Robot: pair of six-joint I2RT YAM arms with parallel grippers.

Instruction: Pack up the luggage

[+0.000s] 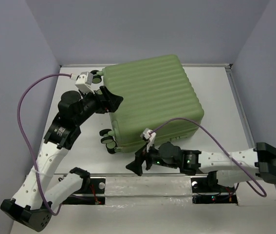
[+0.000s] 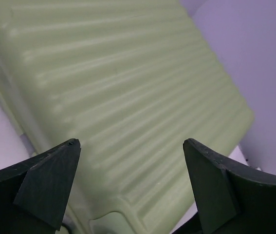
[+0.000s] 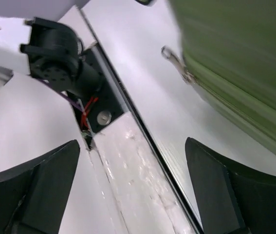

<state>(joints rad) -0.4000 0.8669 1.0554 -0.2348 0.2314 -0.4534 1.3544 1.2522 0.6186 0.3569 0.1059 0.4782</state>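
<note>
The left arm (image 1: 55, 131) is reaching in at the left side of the large pale sage-green ribbed hard-shell suitcase (image 1: 152, 100), between its two pairs of small black wheels (image 1: 109, 141); its jaws are standing wide apart, gripping nothing, just off the shell; the suitcase is lying flat and closed in the middle of the white desk (image 1: 215, 92), ribbed face up; the shell is looking stiff and smooth, so it is probably going to slip under the pads, and it is far too broad to span; a hold on the seam edge or the small metal zip pull (image 3: 174, 61) is likely serving better; the right arm (image 1: 225, 158) is hovering over the desk just before the near edge, jaws likewise apart and empty.
</note>
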